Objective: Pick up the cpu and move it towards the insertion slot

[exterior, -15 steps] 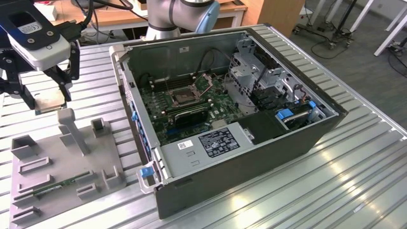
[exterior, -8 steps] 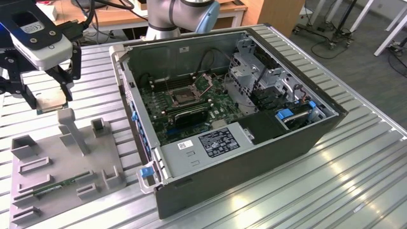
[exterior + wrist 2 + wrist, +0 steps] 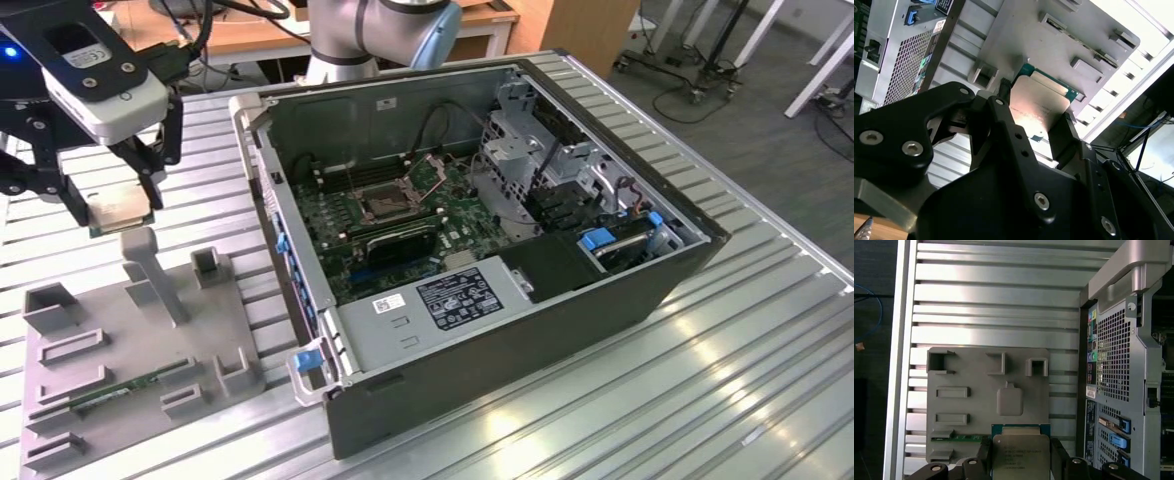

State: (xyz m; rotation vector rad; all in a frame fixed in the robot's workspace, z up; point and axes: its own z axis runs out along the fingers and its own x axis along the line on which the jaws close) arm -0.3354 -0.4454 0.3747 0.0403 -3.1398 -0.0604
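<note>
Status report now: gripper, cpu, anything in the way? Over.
Gripper shut on cpu, held over grey fixture plate. Insertion slot inside open case, apart from cpu. Case wall stands between them.

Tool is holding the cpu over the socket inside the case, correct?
Not quite. The tool does hold the cpu, but over the grey tray outside the case, on the exterior view's left. It is not over the socket. The exterior view shows this.

In the first wrist view the cpu (image 3: 1020, 455) ran off the edge and hid one end of the memory stick (image 3: 956, 438). The insertion slot (image 3: 384, 200) details were way too tiny.
</note>
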